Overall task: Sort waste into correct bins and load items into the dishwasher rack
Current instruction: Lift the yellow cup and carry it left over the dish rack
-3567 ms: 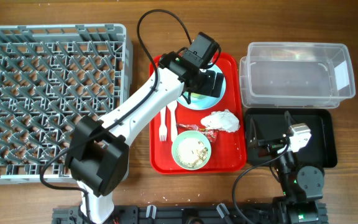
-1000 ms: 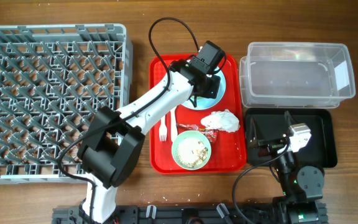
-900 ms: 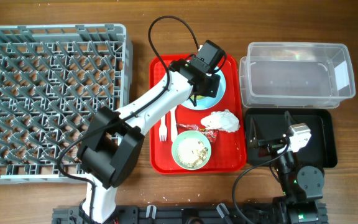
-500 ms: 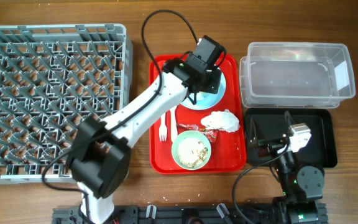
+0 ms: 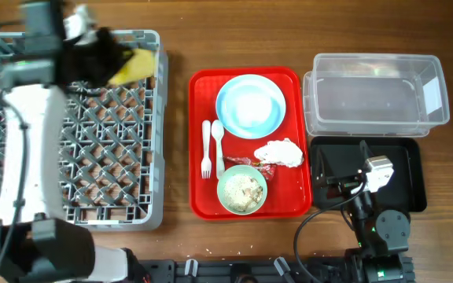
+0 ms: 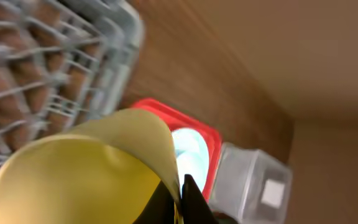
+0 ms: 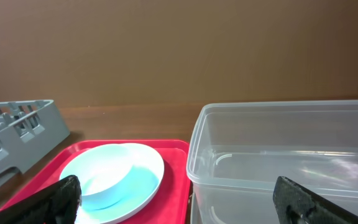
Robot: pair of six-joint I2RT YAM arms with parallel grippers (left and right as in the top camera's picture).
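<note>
Our left hand (image 6: 178, 200) is pinched tight on the rim of the yellow cup (image 6: 86, 168). The cup hangs blurred over the far right corner of the dishwasher rack (image 5: 69, 157), close to its right wall; we cannot tell if it touches the pegs. Our right hand (image 7: 188, 208) hovers with fingers spread wide and empty over the black tray (image 5: 411, 169), just beside the clear tub (image 5: 376, 94). The red tray (image 5: 289, 200) carries the blue plate (image 5: 250, 106), fork (image 5: 206, 161), spoon (image 5: 219, 141), napkin (image 5: 280, 152), red wrapper (image 5: 267, 167) and green bowl (image 5: 225, 192) of crumbs (image 5: 246, 189). A strip of bare counter (image 5: 178, 141) separates the rack's edge from the red tray.
</note>
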